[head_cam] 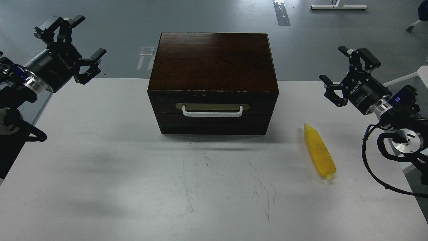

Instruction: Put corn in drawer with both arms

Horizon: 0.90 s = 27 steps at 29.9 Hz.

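While drawer (212, 110) shut, inside hidden; corn (319, 151) outside.

Bare table (133, 174) before box (213, 63)

Both arms were matte black, jointed, each with a bright silver ring at the wrist. The black left gripper (71, 39) and black right gripper (347, 68) had stubby linked fingers and white lettering on cylindrical bodies. A loose black cable (374, 167) looped beneath the right arm, beside a silver disc (403, 141).
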{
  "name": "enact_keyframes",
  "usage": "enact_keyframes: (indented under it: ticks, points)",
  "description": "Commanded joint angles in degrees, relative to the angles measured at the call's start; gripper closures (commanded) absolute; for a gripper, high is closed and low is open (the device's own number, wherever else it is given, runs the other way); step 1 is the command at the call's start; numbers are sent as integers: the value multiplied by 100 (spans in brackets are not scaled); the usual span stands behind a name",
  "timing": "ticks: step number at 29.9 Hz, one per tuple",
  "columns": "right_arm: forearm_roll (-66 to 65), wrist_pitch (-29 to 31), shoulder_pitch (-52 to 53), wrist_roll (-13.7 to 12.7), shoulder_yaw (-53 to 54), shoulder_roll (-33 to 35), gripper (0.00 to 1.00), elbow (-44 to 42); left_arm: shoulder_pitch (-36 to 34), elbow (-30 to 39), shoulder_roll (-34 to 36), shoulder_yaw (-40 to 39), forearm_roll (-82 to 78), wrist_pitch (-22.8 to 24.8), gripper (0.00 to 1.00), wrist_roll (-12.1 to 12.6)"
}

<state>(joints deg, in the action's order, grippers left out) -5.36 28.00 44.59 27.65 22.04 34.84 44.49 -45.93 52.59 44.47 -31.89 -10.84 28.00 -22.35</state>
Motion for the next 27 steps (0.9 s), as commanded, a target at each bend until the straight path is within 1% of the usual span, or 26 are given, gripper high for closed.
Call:
enact_keyframes:
  ticks: [1,3,5,7,9,11,13,15,17,19,21,22,23,27]
  points:
    - [0,0,15,-5,11,23,0,-2,-546,14,-52,43,-827,0,1,-23]
    - [0,0,14,4,37,58,0,-28,-845,215,-131,34,-1740,0,1,-67]
    - [0,0,6,-5,90,84,0,-72,-996,436,-149,16,-2305,0,1,-137]
    - [8,0,-3,4,169,93,0,-194,-1311,961,-201,7,-3244,0,1,-321]
    - [8,0,-12,4,196,102,0,-256,-1566,1383,-315,7,-3877,0,1,-419]
    - [8,0,-12,4,205,120,0,-257,-1725,1605,-429,34,-4345,0,1,-428]
    - [17,0,-29,4,213,207,0,-257,-1997,2008,-614,43,-5537,0,1,-489]
    - [26,0,-29,12,231,208,0,-291,-2103,2263,-772,69,-6381,0,1,-565]
    - [26,0,-29,12,257,208,0,-370,-2209,2370,-956,130,-6902,0,1,-565]
    - [26,0,-29,12,275,181,0,-485,-2481,2397,-1308,419,-7641,0,1,-565]
    - [35,0,-38,12,275,199,0,-538,-3006,2292,-1641,971,-8404,0,1,-565]
    - [35,0,-47,12,275,207,0,-538,-3140,2256,-1712,1131,-8564,0,1,-565]
    - [35,0,-47,12,275,216,0,-538,-3402,2169,-1826,1489,-8792,0,1,-565]
    - [35,0,-73,12,301,225,0,-538,-3931,2028,-2047,2344,-9032,0,1,-565]
